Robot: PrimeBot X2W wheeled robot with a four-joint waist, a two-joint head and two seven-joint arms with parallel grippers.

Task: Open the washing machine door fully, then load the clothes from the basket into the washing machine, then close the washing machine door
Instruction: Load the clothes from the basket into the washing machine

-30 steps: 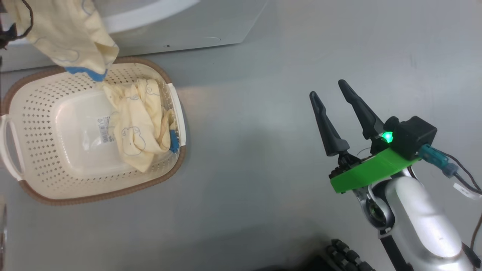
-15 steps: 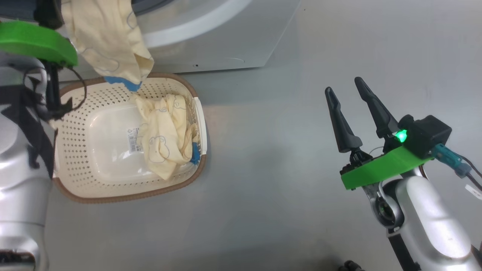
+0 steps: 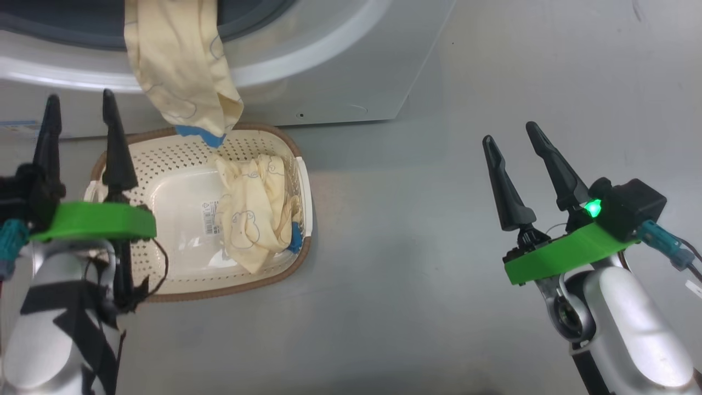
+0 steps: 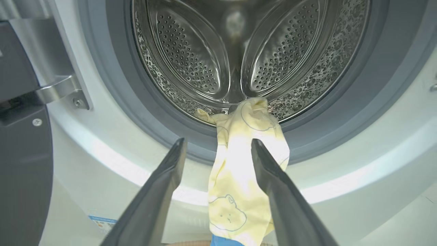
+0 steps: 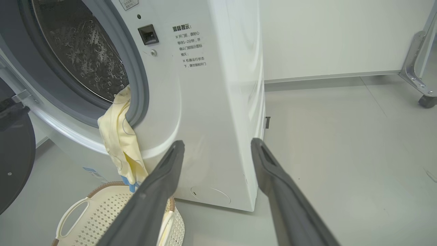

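Underneath the basket [image 3: 170, 159], smooth grey floor [image 3: 395, 263]

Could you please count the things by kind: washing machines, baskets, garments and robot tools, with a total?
Washing machine: 1
Basket: 1
Pale yellow garments: 2 (hanging garment, basket garment)
Tools: 2 (left tool, right tool, both open)
Total: 6

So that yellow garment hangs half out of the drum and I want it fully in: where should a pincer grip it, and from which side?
Take the yellow garment on its hanging part just below the grey gasket, where it drapes flat over the lip. Come straight from the front: the open left pincer faces it.
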